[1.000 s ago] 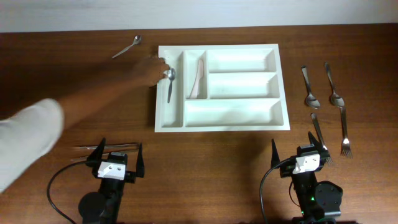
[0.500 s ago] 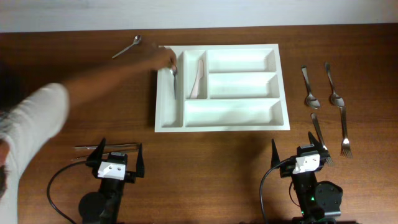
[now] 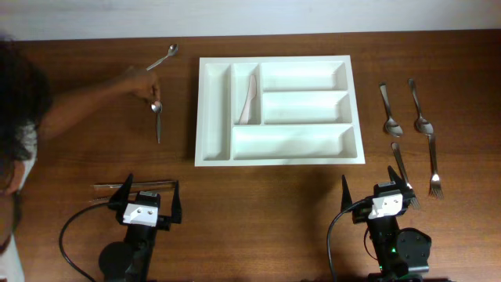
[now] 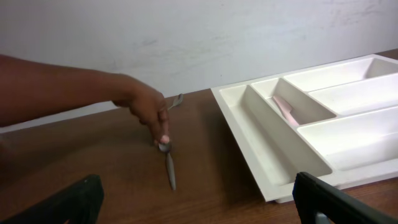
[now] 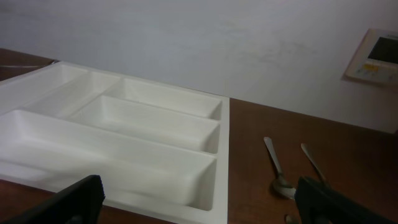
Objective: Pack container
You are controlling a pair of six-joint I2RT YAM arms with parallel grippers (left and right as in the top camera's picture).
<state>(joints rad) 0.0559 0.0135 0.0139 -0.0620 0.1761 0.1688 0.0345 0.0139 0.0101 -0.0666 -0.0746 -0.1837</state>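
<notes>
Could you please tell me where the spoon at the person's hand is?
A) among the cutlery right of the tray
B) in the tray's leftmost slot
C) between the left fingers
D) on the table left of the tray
D: the spoon lies on the wood left of the container, outside its rim.

Moderate, even light leaves the white container (image 3: 279, 160) clear; shadows faint, wrist views slightly soft.

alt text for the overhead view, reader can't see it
A person's hand holds a spoon on the table, left of a white cutlery tray containing one pale utensil. Spoons and forks lie right of it; the left gripper and right gripper sit open.
</notes>
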